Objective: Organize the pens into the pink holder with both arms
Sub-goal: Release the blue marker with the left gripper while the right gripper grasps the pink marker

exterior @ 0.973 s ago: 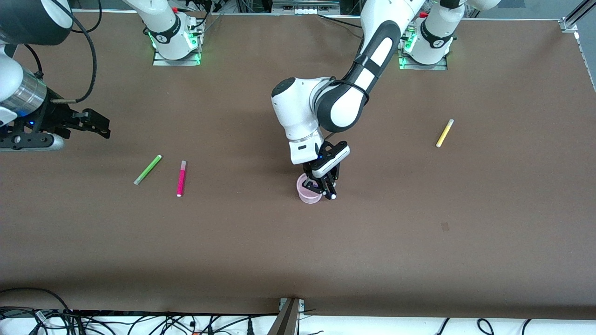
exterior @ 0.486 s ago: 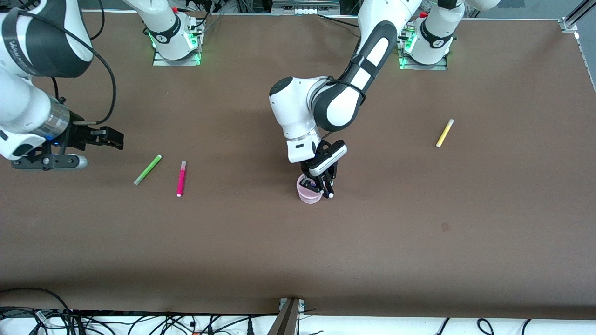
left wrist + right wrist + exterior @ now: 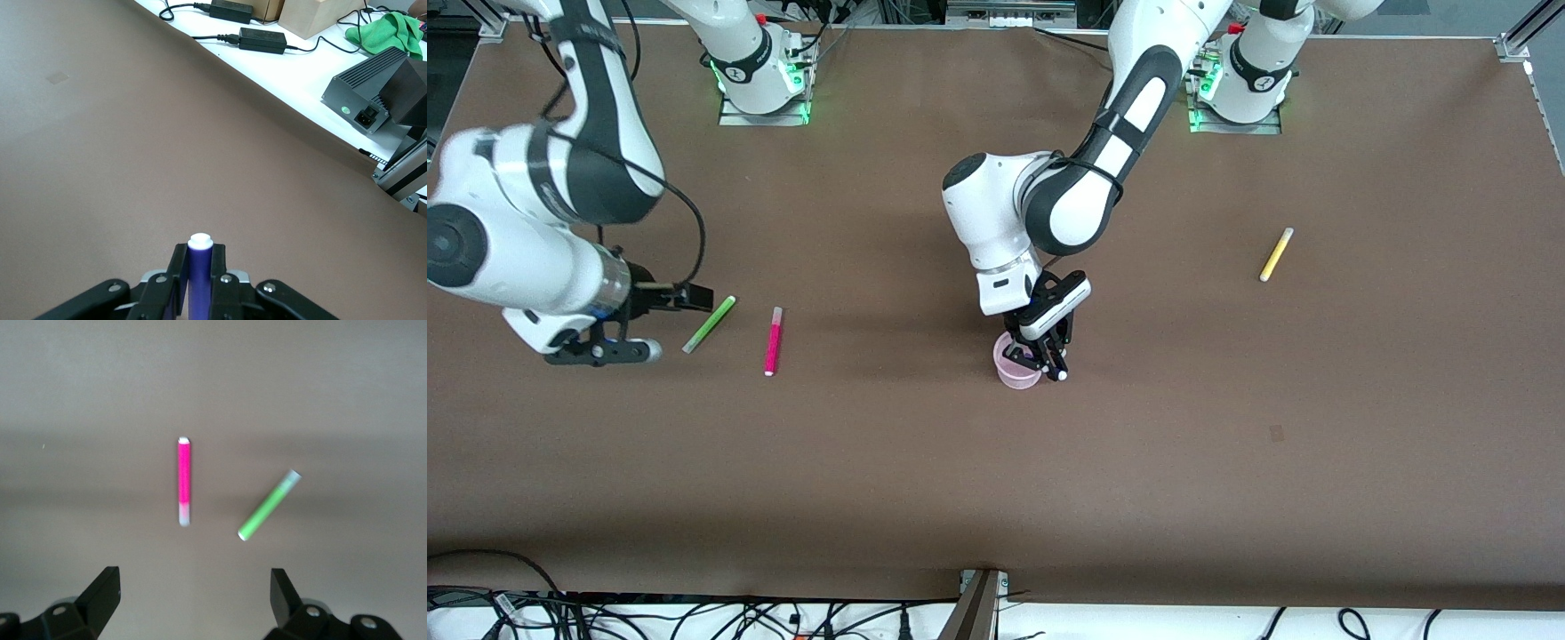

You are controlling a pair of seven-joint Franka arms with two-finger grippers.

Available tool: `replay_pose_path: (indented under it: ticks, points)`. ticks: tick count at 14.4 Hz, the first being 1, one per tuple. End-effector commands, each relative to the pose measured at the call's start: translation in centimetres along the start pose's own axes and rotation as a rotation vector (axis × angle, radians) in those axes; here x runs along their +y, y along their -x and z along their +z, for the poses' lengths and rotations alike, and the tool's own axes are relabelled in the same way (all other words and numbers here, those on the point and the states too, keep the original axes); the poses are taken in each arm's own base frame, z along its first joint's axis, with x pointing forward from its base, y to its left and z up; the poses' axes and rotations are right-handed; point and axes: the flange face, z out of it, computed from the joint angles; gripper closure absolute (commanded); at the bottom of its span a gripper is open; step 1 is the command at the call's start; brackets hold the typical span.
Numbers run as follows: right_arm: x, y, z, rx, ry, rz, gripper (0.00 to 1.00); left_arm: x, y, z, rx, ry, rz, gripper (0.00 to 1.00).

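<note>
Nearest the front camera, near the table's middle: pink holder [image 3: 1016, 366], a small round cup of pale translucent pink plastic, standing upright on the brown table [image 3: 1227, 444].

Over the holder's rim: left gripper [image 3: 1052, 364], its arm reaching in from the base at the left arm's end. Black fingers clamped on the dark purple pen [image 3: 199, 277]; the left wrist view shows a purple barrel with a white rounded cap standing out between the finger pads. In the front view the pen's pale tip shows just beside the cup's rim.

Slightly farther from the camera, toward the right arm's end: magenta pink pen [image 3: 773, 341], lying flat, bright pink barrel with a pale end at each tip, pointing nearly straight away from the camera. Seen also in the right wrist view [image 3: 183, 491].

Beside it, closer to the right arm's end: lime green pen [image 3: 710, 324], lying flat at a slant, pale grey end toward the camera. The two pens lie near each other, not touching.

Just beside the green pen: right gripper [image 3: 193, 597], well above the table, fingers spread wide and holding nothing.

Farthest from the camera, toward the left arm's end, well apart from everything else: yellow pen [image 3: 1276, 254], lying flat at a slant, yellow barrel with a pale upper end.
</note>
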Motion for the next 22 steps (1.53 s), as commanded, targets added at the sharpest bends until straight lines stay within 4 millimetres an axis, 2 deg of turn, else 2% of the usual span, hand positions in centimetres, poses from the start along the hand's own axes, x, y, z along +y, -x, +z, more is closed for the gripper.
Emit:
replay_pose_path:
  ticks: [1,2,3,5,8,10,11,13,14,16,18,20,22]
  points:
    - [0.0,-0.8,5.9,0.021,-0.025,0.042,0.01,0.6,0.0,-0.3,0.042,0.013,-0.012,1.0]
    - [-0.1,-1.4,7.8,0.018,-0.03,0.045,0.02,0.6,0.1,-0.4,0.04,0.013,-0.011,0.92]
    - [-0.2,-1.9,9.2,0.015,-0.044,0.054,0.02,0.7,0.1,-0.4,0.039,0.014,-0.022,0.59]
    - [-0.9,-2.6,11.7,0.025,-0.051,0.056,0.02,0.7,-0.1,-0.5,0.039,0.017,-0.044,0.26]
    - [-1.1,-3.2,14.9,0.025,-0.048,0.057,0.09,0.7,-0.1,-0.4,0.04,0.018,-0.043,0.14]
    - [-1.7,-3.1,15.3,0.028,-0.046,0.05,0.13,0.8,-0.9,-0.6,0.042,0.019,-0.041,0.0]
    - [-1.9,-3.1,15.6,0.026,-0.046,0.059,0.14,0.9,-1.8,-0.4,0.048,0.016,-0.028,0.0]
    - [-2.3,-3.2,16.7,0.023,-0.045,0.065,0.14,1.2,-6.0,-1.9,0.047,0.025,-0.019,0.0]
    - [-2.8,-2.9,17.1,0.02,-0.042,0.055,0.14,1.2,-9.2,-2.3,0.029,0.021,-0.034,0.0]
    - [-2.9,-2.5,18.1,0.024,-0.039,0.055,0.15,1.0,-13.5,-3.8,-0.076,0.012,0.0,0.0]
    - [-3.0,-1.9,19.1,0.028,-0.037,0.052,0.18,-0.1,-19.0,-4.9,-0.186,-0.007,0.064,0.0]
    - [-2.8,-1.6,19.3,0.019,-0.036,0.053,0.27,-1.7,-24.1,-5.7,-0.271,-0.022,0.132,0.0]
    - [-2.8,-1.4,19.6,0.016,-0.035,0.054,0.4,-3.7,-28.6,-5.8,-0.347,-0.029,0.216,0.0]
